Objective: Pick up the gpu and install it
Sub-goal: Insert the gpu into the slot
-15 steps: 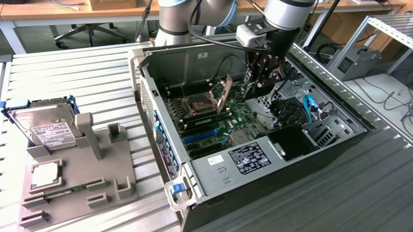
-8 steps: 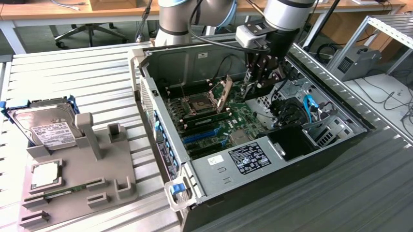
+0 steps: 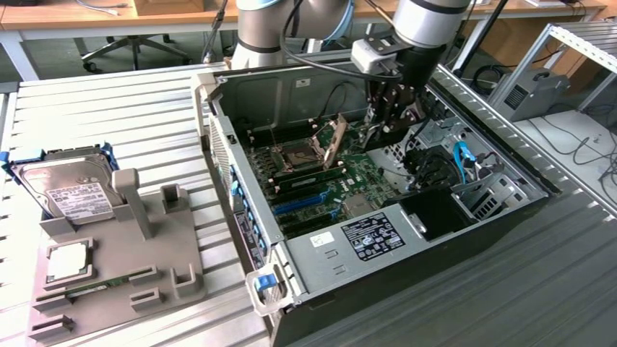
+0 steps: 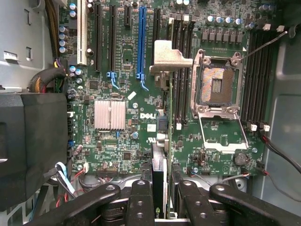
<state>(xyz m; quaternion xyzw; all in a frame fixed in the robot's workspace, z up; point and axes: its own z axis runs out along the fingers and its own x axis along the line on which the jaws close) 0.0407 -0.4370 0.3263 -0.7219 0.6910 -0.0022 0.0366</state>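
My pincer (image 4: 160,197) is clamped on the gpu (image 4: 161,141), which hangs edge-on straight below it over the motherboard (image 4: 127,141) inside the open computer case (image 3: 217,130). Its long axis runs parallel to the blue slot (image 4: 142,42), but it sits beside the memory slots (image 4: 181,61).

exterior view high, oblique; wrist view close above shared motherboard (image 3: 318,181).

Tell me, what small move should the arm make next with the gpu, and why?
Probably a slight sideways shift toward the long blue slot before any lowering. The gripper is shut on the gpu, held edge-on above the motherboard. In the wrist view the card runs parallel to that slot but beside it, not over it.
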